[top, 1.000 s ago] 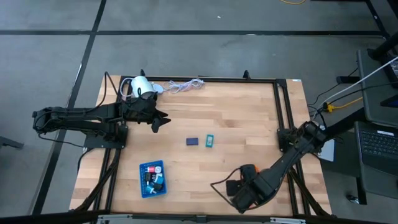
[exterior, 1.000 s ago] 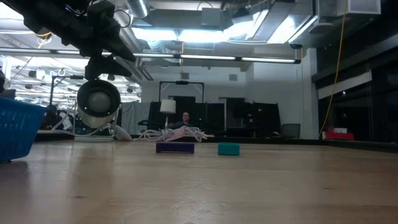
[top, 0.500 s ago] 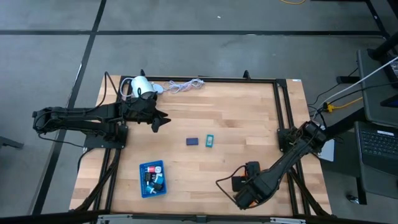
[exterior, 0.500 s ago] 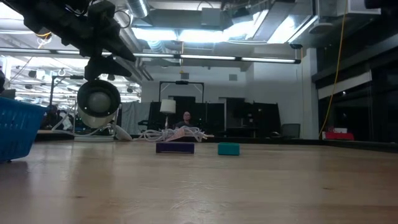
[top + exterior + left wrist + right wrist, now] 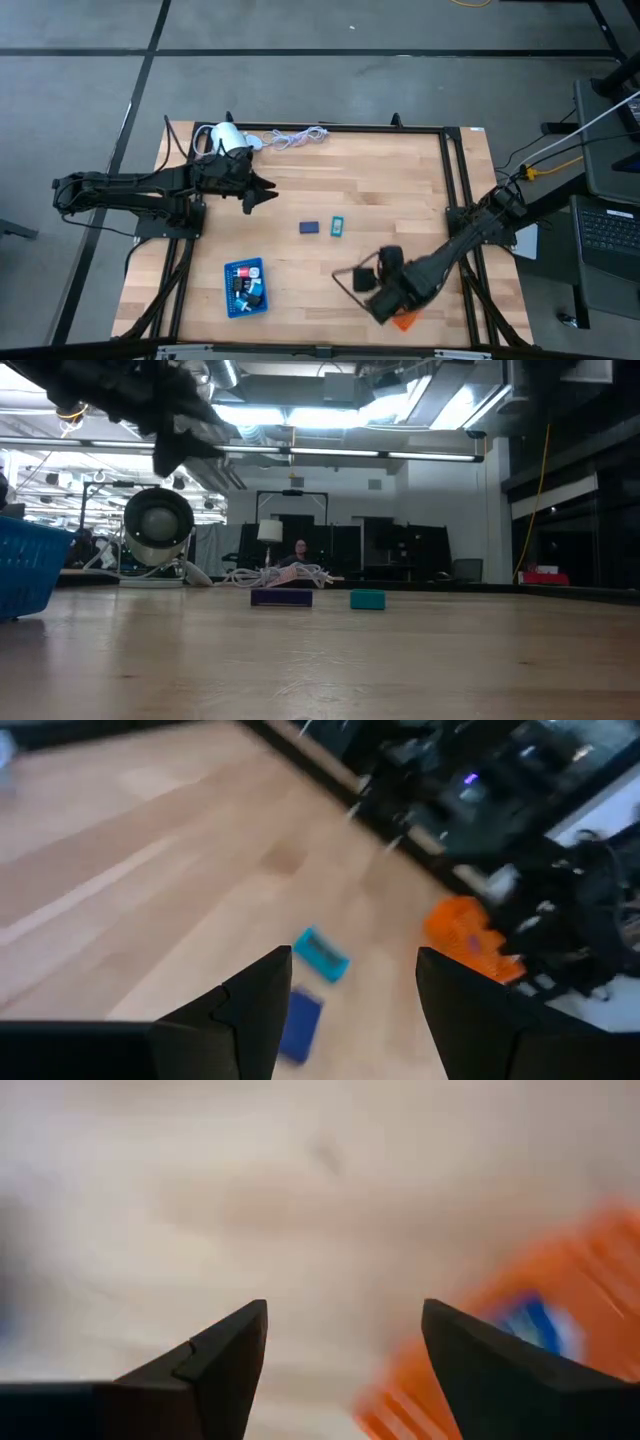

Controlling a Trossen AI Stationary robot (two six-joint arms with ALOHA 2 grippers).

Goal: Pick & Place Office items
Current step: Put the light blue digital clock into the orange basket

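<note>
Office items lie in three places on the wooden table point(image 5: 390, 190): two loose ones near its middle, several small pieces inside the blue mesh tray point(image 5: 229, 291) toward the front left, and a blue piece in an orange tray. Also on the table is the white cylindrical device point(image 5: 228, 139) at the rear left corner, with its pale cord point(image 5: 295, 137) coiled along the rear edge beside it; in the low view the device point(image 5: 158, 526) faces the camera, and the cord point(image 5: 285, 574) sits behind the loose pieces. The blue tray holds white, black, blue and red bits, too small to tell apart. The orange tray point(image 5: 404, 320) shows only as a corner at the front right, mostly hidden under the right arm; the right wrist view catches it blurred, with a blue piece inside point(image 5: 533, 1323).

The left gripper point(image 5: 262, 193) hangs above the table just beside the white device, fingers spread apart with nothing between them. The right gripper point(image 5: 348, 280) hovers over bare wood beside the orange tray, fingers also parted and empty.

The navy piece point(image 5: 309, 227) and the teal piece point(image 5: 338, 226) lie side by side, close but apart, with open wood around them and nothing blocking either.
</note>
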